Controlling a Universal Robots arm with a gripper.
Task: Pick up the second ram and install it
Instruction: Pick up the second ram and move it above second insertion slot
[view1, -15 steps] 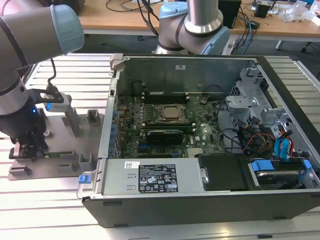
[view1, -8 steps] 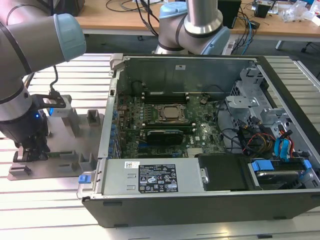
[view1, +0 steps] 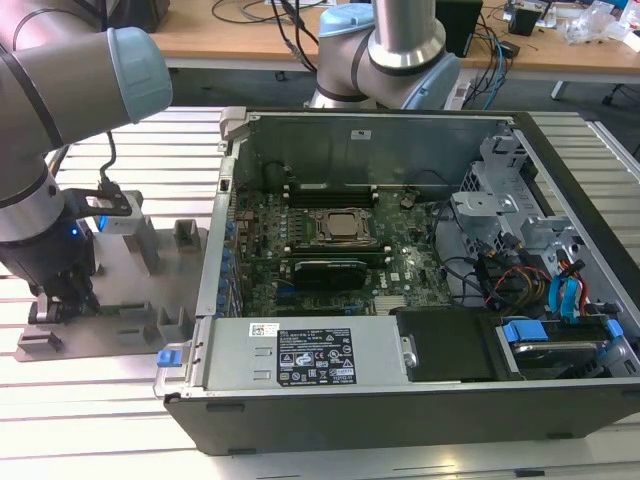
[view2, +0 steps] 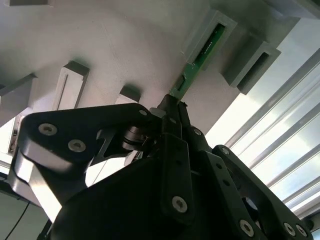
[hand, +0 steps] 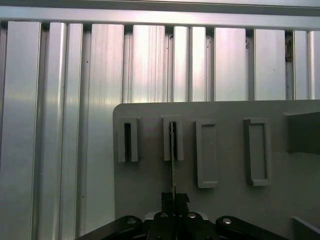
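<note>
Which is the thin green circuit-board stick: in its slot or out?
In: the green circuit-board stick ends inside the grey slot block, hand gripping it.

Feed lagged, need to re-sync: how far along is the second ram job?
Done: the approach; the tool is at the flat grey fixture plate. In hand: it is shut on one end of the thin green ram stick, whose far end sits in a grey slotted block. Left: lifting it out and installing it in the open dark computer case.
</note>
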